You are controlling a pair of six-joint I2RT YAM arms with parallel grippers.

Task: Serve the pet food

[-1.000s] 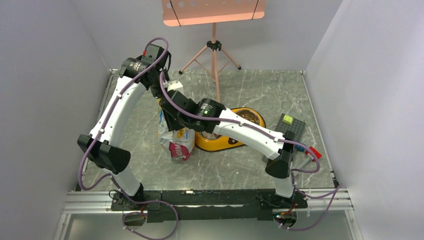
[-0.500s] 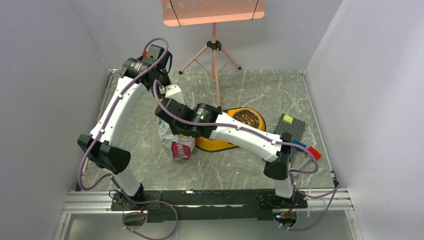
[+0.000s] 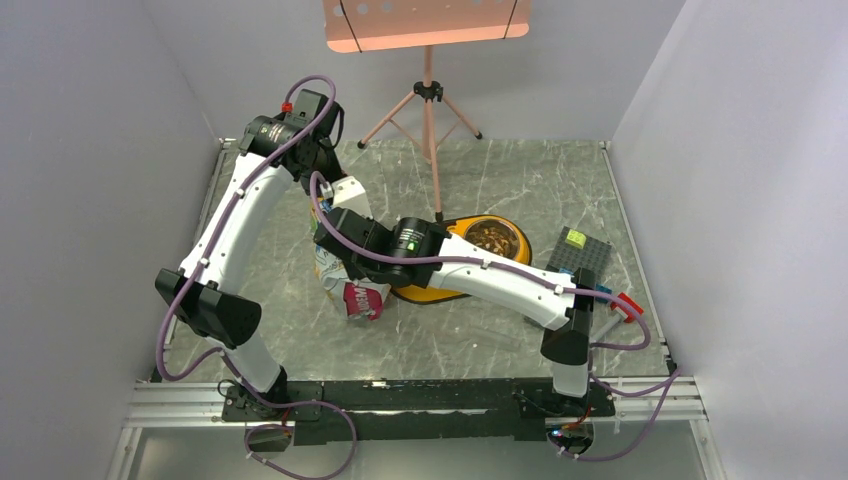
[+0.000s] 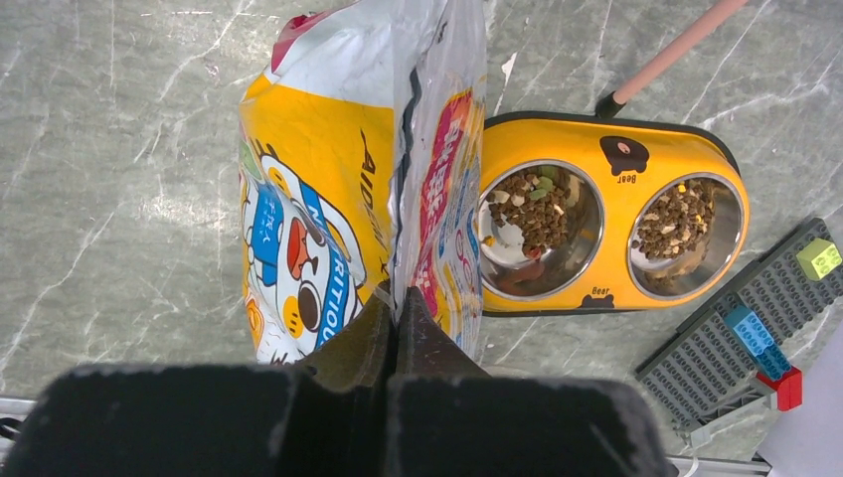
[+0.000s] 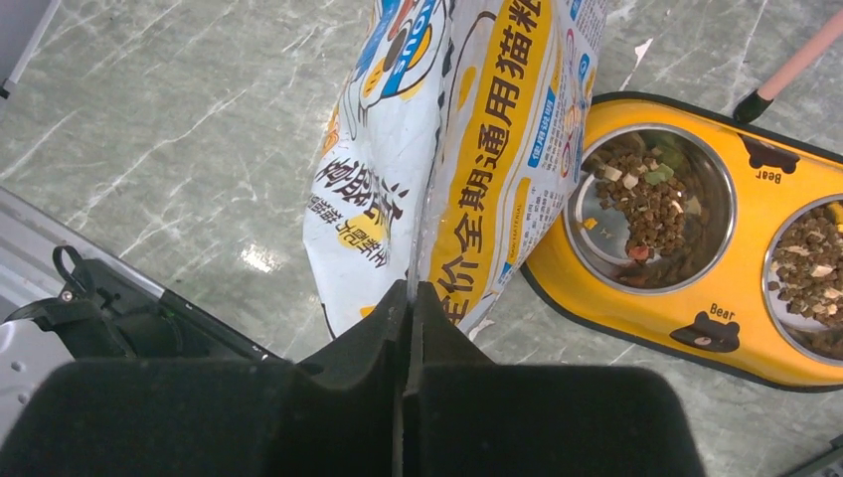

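R pincer [image 5: 409,290] now clamped on bag [image 5: 477,149] top, was open; L pincer [image 4: 396,300] still gripping bag.

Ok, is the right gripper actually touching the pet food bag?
Touching. In the right wrist view the right gripper is shut on the pet food bag, with the bag's thin edge pinched in the closed jaws.

Yellow feeder [image 4: 614,214] beside bag [image 4: 308,199], perhaps touching, tripod leg [image 4: 666,55] behind feeder, bare floor [image 4: 119,199] left of bag.
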